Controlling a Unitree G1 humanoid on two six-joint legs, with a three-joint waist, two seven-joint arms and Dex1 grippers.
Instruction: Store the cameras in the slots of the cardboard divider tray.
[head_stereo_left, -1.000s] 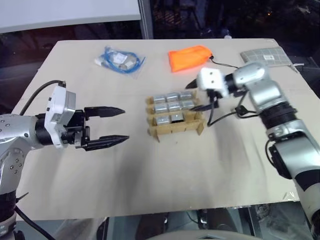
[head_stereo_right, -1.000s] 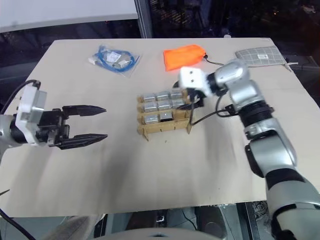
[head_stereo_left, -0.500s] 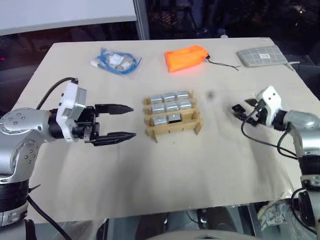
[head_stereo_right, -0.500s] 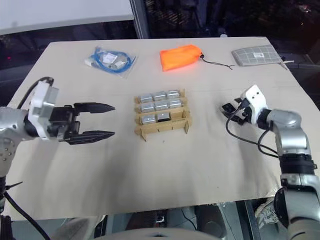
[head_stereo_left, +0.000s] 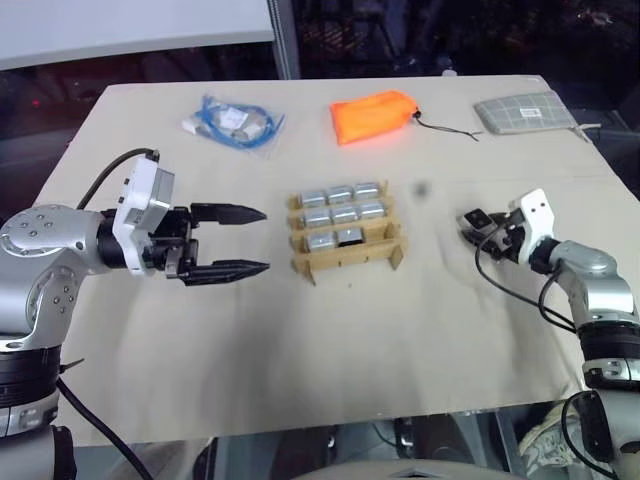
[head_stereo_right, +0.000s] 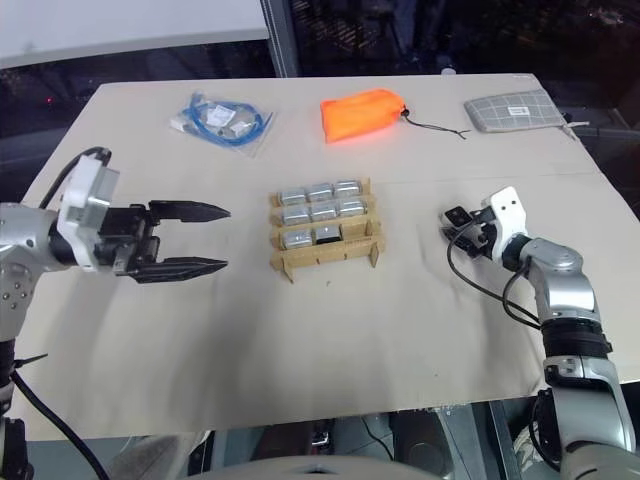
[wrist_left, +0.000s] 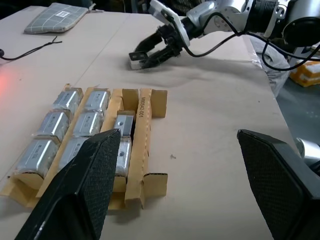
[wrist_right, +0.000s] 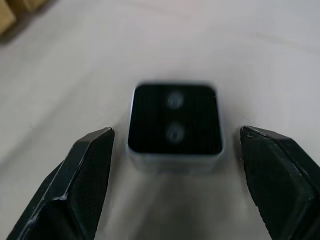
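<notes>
The tan-brown cardboard divider tray (head_stereo_left: 346, 238) sits mid-table, most slots filled with small silver-grey metallic cameras (head_stereo_left: 338, 214) — one loose camera with a black square face (wrist_right: 174, 125) lies well to its right. The right gripper (wrist_right: 175, 165) straddles that camera, fingers wide, not touching it. The left gripper (head_stereo_left: 250, 241) hovers left of the tray, spread wide, empty.

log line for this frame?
right gripper: jaws open astride loose camera on table | left gripper: open, empty | divider tray: eight cameras slotted
</notes>
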